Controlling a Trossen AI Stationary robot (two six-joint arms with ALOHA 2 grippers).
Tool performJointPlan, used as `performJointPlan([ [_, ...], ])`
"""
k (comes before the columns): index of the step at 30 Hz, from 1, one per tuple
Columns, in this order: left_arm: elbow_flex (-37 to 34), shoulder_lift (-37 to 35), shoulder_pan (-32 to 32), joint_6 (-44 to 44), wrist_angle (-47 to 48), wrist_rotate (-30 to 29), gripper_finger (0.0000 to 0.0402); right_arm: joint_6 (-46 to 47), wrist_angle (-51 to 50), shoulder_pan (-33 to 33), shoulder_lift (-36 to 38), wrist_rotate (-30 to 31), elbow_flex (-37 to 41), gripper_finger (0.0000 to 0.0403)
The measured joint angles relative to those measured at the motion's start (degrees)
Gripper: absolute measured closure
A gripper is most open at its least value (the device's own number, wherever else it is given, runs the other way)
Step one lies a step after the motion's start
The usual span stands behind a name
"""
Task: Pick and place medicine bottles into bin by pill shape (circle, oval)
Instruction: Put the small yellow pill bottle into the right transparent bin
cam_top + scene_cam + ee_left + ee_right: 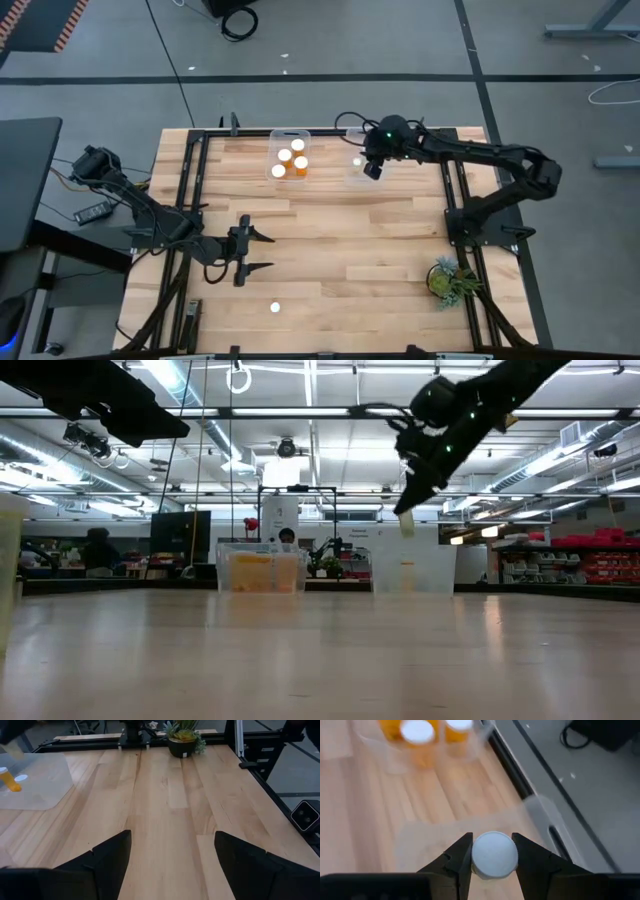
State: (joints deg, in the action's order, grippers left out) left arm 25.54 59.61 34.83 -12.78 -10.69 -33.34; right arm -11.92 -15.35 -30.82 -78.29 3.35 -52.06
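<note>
We are looking down on a wooden worktop with a black frame around it. Taking the left bin as our landmark, a clear tub at the far edge of the worktop: a second clear bin is standing just to its right, near but apart. A small plant is sitting well away from the left bin, at the near right corner.

The right arm is reaching in from the right side, and its right hand is hanging above the second bin, raised well off the worktop in the low view. In the right wrist view we are seeing that hand clenched on a bottle, its two fingers pressing the round white cap from either side, with the left bin blurred beyond it.

The left arm is waiting well toward the near side from the left bin, and its left hand is released, fingers spread wide over bare wood, nothing between them.

Inside the left bin we are counting four bottles, orange with white caps, clustered together. One more bottle is lying in the second bin, just right of the left bin. A last bottle is standing alone on the worktop, far from the left bin, near the front edge.
</note>
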Motion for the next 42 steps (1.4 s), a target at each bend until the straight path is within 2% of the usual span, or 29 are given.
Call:
performJointPlan([
  [5, 0.00, 0.00, 0.00, 0.00, -0.01, 0.00, 0.0108, 1.01, 4.79, -3.86, -1.51, -4.76, 3.87, 0.0267],
  [12, 0.00, 0.00, 0.02, 0.00, -0.01, 0.00, 0.0108, 1.82, 9.95, -5.82, -1.71, -6.84, 7.82, 0.0267],
  [23, 0.00, 0.00, -0.01, 0.00, -0.01, 0.00, 0.0108, 3.14, 18.64, -5.80, -1.74, -6.90, 13.50, 0.0267],
  [32, 0.00, 0.00, 0.00, 0.02, -0.01, 0.00, 0.0108, 4.96, 21.06, -5.78, -1.74, -6.90, 15.65, 0.0267],
  [38, 0.00, -0.01, -0.01, 0.00, -0.03, 0.00, 0.0108, 7.79, 27.61, -5.31, -1.74, -6.57, 18.51, 0.0267],
  [42, 0.00, 0.00, 0.01, 0.02, -0.02, 0.00, 0.0108, 8.35, 27.37, -4.97, -1.74, -5.53, 18.91, 0.0267],
])
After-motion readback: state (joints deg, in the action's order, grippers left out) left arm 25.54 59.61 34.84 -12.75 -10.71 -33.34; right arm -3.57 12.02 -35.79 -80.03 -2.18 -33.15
